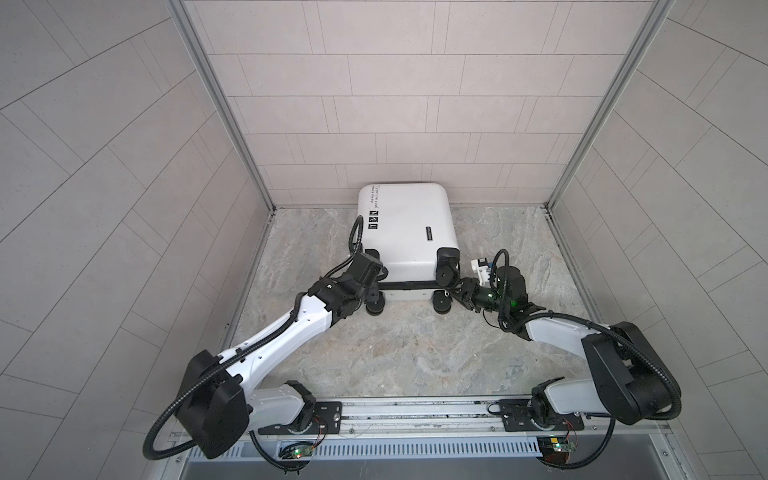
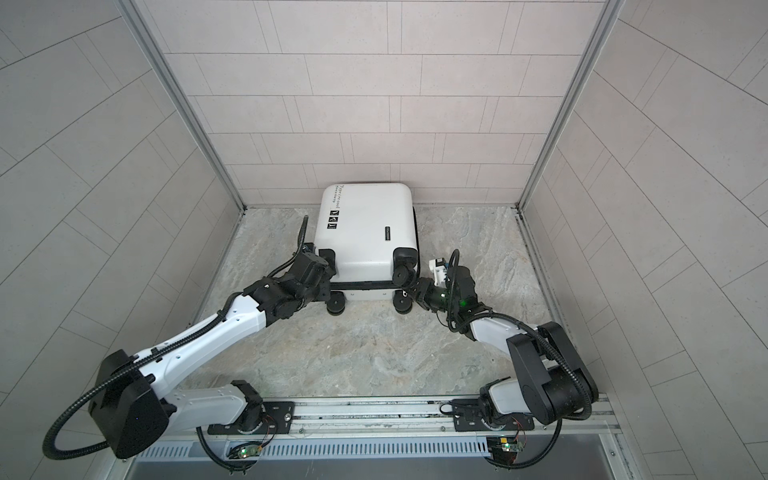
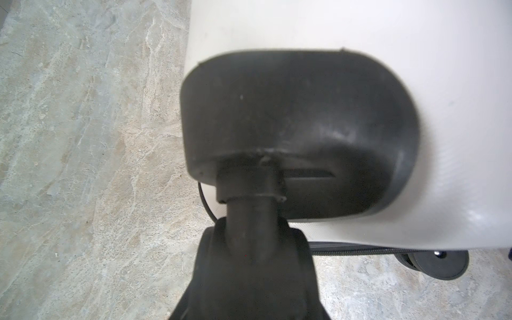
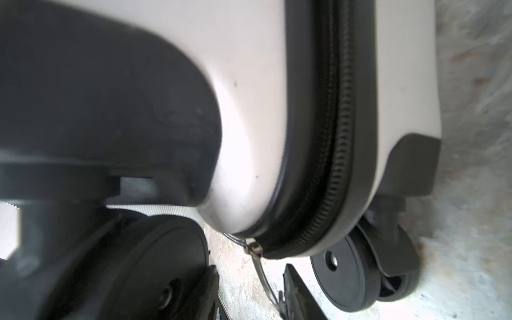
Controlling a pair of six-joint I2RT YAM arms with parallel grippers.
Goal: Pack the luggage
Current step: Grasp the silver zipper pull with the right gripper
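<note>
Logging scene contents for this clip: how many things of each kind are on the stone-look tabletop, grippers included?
White hard-shell suitcase with black wheels: 1
Black parallel grippers, left gripper and right gripper: 2
Total: 3

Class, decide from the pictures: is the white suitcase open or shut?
Shut: both shells of the suitcase meet; its zipper is meshed down to the slider.

White arm links (image 1: pixel 286 332), black joints (image 1: pixel 212 399), ribbed black cables (image 1: pixel 163 419), green indicator lights (image 1: pixel 489 296)
</note>
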